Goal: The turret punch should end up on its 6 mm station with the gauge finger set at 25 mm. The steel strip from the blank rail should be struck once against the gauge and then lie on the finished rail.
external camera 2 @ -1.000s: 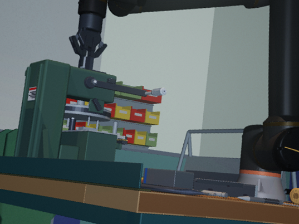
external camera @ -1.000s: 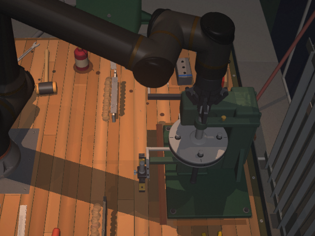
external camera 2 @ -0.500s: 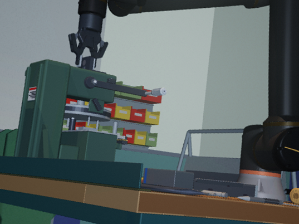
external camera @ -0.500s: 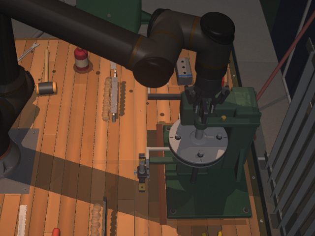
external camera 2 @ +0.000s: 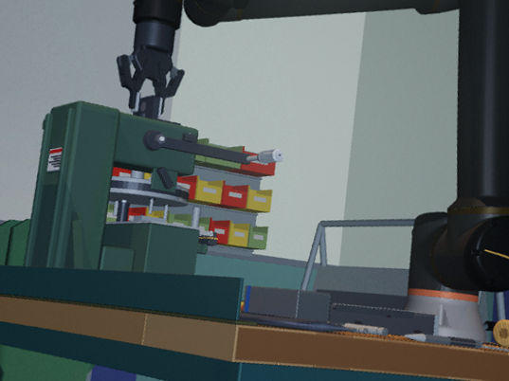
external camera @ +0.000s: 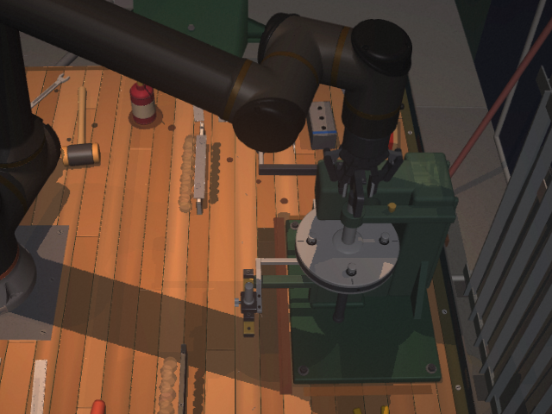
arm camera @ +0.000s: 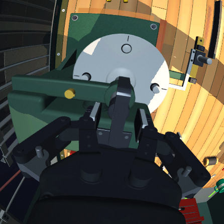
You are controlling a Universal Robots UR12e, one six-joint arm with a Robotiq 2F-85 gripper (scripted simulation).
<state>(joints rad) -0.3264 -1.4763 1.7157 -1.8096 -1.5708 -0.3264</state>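
Note:
A dark upright knob tab (arm camera: 120, 110) stands on top of the green turret punch (external camera: 383, 209), above the grey turret disc (external camera: 348, 249). My gripper (arm camera: 118, 118) hangs right over that tab, open and holding nothing. The tab rises between my fingers. The punch's lever (external camera 2: 210, 153) reaches out to a silver handle end. The gauge finger assembly (external camera: 249, 298) sits on a green arm left of the punch. A steel strip (external camera: 199, 171) lies on a rail at the bench's middle.
Behind the punch stands a shelf of red and yellow bins (external camera 2: 226, 197). A mallet (external camera: 80, 153), a red oil can (external camera: 142, 104) and a wrench (external camera: 49, 89) lie on the far left of the bench. A second rail (external camera: 183, 379) lies at the front edge.

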